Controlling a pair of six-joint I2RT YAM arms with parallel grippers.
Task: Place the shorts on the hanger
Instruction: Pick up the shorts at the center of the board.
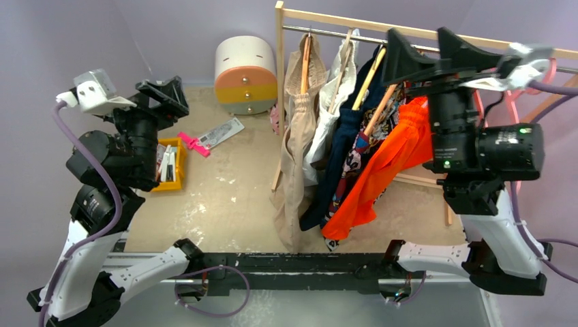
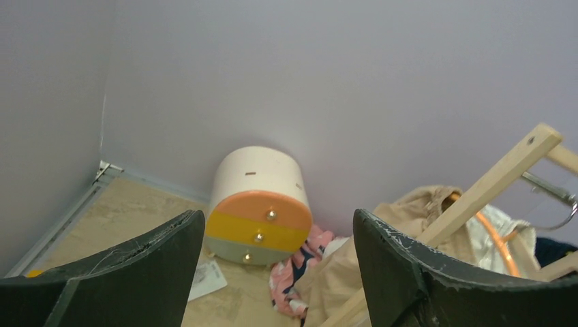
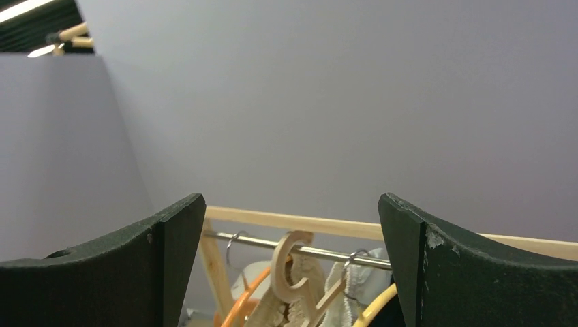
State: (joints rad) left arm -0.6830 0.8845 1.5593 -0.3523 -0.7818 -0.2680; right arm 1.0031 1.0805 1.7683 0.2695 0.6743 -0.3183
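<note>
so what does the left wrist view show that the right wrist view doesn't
Only the left wrist view: the tabletop and the shorts crumpled beside the round drawer unit.
Only the right wrist view: a pale wooden hanger hook on the rod and a light strip at top left.
Both: the round drawer unit, the wooden rack, the purple wall, and that arm's own gripper open and empty, left gripper and right gripper.

drawer unit (image 1: 245, 71) and rack post (image 1: 279, 68) flank the shorts (image 2: 294, 276); near tabletop (image 1: 232, 197) open.
</note>
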